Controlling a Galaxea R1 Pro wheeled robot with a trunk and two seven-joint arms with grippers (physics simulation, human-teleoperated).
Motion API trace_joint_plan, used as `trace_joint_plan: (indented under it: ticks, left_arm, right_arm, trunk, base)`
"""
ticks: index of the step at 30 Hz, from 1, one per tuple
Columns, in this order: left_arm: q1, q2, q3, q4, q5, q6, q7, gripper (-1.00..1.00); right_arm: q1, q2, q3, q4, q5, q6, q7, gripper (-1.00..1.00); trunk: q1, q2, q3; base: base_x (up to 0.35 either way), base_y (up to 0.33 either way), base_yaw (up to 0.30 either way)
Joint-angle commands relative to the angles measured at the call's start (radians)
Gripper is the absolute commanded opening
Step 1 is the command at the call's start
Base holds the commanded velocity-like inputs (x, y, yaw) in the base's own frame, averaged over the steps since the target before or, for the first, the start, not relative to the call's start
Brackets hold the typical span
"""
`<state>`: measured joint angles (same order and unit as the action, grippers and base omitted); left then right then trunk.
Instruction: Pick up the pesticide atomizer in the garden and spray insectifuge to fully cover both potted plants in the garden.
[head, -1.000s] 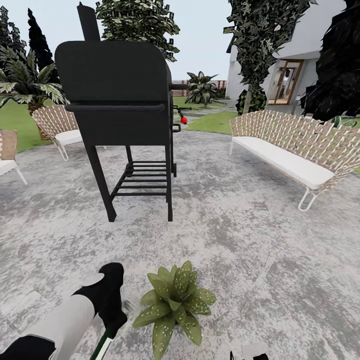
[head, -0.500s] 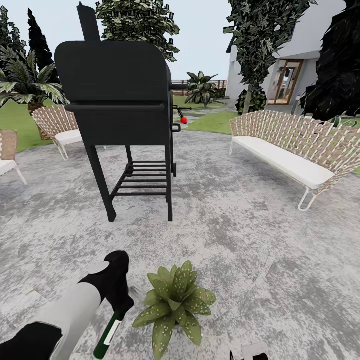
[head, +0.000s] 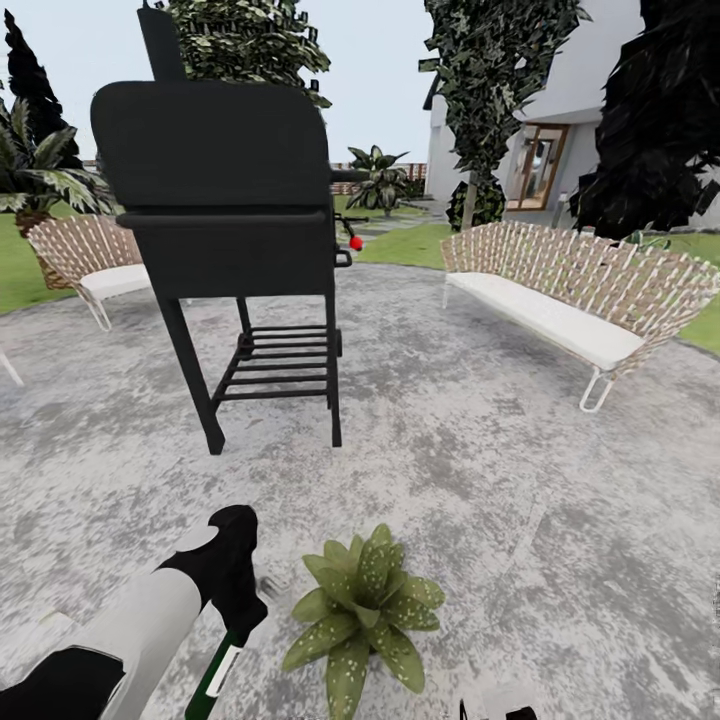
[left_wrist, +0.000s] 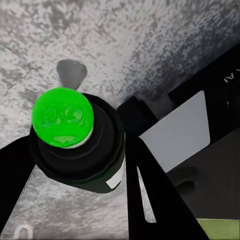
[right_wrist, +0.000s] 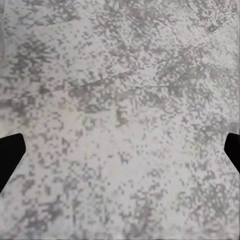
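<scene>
Potted plant (head: 364, 610) sits on grey mottled paving (head: 480, 470), low in head view; taken as ref pt.

L hand (head: 240, 615) just beside plant, on its L side, clenched on pesticide atomizer (head: 215, 675). Bottle hangs below the hand, dark green body w/ white label, tilted, not touching the leaves. L wrist view: atomizer (left_wrist: 75, 140) seen end-on, bright green dot on top, black fingers (left_wrist: 150, 195) either side of body, paving beneath.

R hand: fingertips at both edges of R wrist view, spread wide apart, nothing between them, released, over bare paving (right_wrist: 120, 125).

Around the plant:
- black smoker grill (head: 225, 215) on legs, beyond plant & slightly L, well apart; lower rack, red knob on its side. Tallest thing ahead.
- woven bench w/ white cushion (head: 560, 300) beyond plant to R, well apart.
- woven chair (head: 90, 262) far L, behind grill.
- palm (head: 35, 165) behind chair; trees, house w/ door further back; lawn past paving edge.

Paving betw. plant & grill is open.
</scene>
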<state>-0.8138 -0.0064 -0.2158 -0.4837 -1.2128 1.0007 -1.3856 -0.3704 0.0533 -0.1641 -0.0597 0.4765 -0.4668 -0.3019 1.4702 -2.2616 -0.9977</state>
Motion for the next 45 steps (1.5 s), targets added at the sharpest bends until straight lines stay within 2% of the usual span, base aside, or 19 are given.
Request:
trace_joint_plan:
  ticks: [1, 5, 11, 19, 25, 31, 34, 37, 45]
  left_arm:
    - [0.000, 0.000, -0.003, -0.003, -0.008, 0.010, -0.010, -1.00]
    - [-0.001, -0.001, -0.002, -0.003, -0.007, 0.010, -0.010, -1.00]
    - [-0.001, -0.001, -0.001, -0.003, -0.007, 0.010, -0.010, -1.00]
    - [-0.001, -0.011, -0.002, 0.000, -0.006, 0.010, -0.009, -1.00]
    - [-0.001, -0.012, -0.003, 0.000, -0.005, 0.010, -0.009, -1.00]
    - [-0.001, -0.012, -0.006, -0.001, -0.005, 0.010, -0.009, -1.00]
    - [-0.001, -0.021, -0.006, 0.000, -0.008, 0.010, -0.009, -1.00]
    - [-0.001, -0.040, -0.008, 0.000, -0.017, 0.006, -0.009, -1.00]
    - [-0.002, -0.041, -0.010, -0.010, -0.018, 0.009, -0.009, -1.00]
  right_arm:
    - [-0.001, 0.000, -0.008, 0.001, 0.010, -0.003, -0.005, 1.00]
    - [-0.001, 0.000, -0.008, 0.002, 0.011, -0.003, -0.005, 1.00]
    - [-0.001, 0.001, -0.008, 0.003, 0.011, -0.003, -0.005, 1.00]
    - [-0.001, 0.000, -0.008, 0.003, 0.011, -0.003, -0.005, 1.00]
    - [-0.001, 0.000, -0.008, 0.003, 0.011, -0.003, -0.004, 1.00]
    - [-0.001, 0.000, -0.008, 0.003, 0.011, -0.003, -0.004, 1.00]
    - [-0.001, 0.000, -0.008, 0.003, 0.010, -0.003, -0.003, 1.00]
    - [-0.001, 0.000, -0.009, 0.003, 0.011, -0.003, -0.004, 1.00]
    - [-0.001, 0.000, -0.009, 0.004, 0.010, -0.003, -0.005, 1.00]
  trunk:
    - [-0.001, 0.000, 0.000]
    - [-0.001, 0.000, 0.002]
    - [-0.001, 0.000, 0.002]
    - [-0.001, 0.000, 0.006]
    - [-0.001, 0.000, 0.009]
    - [-0.001, 0.000, 0.013]
    - [-0.001, 0.000, 0.014]
    - [-0.001, 0.000, 0.016]
    - [-0.001, 0.000, 0.020]
  base:
    - [-0.188, 0.240, -0.254]
    - [-0.037, 0.234, -0.195]
    - [0.225, 0.242, -0.011]
    - [0.037, 0.036, -0.222]
    - [-0.216, 0.015, -0.248]
    - [-0.155, 0.227, -0.248]
    - [0.149, 0.301, -0.248]
    - [0.066, 0.119, -0.248]
    - [-0.057, 0.054, -0.248]
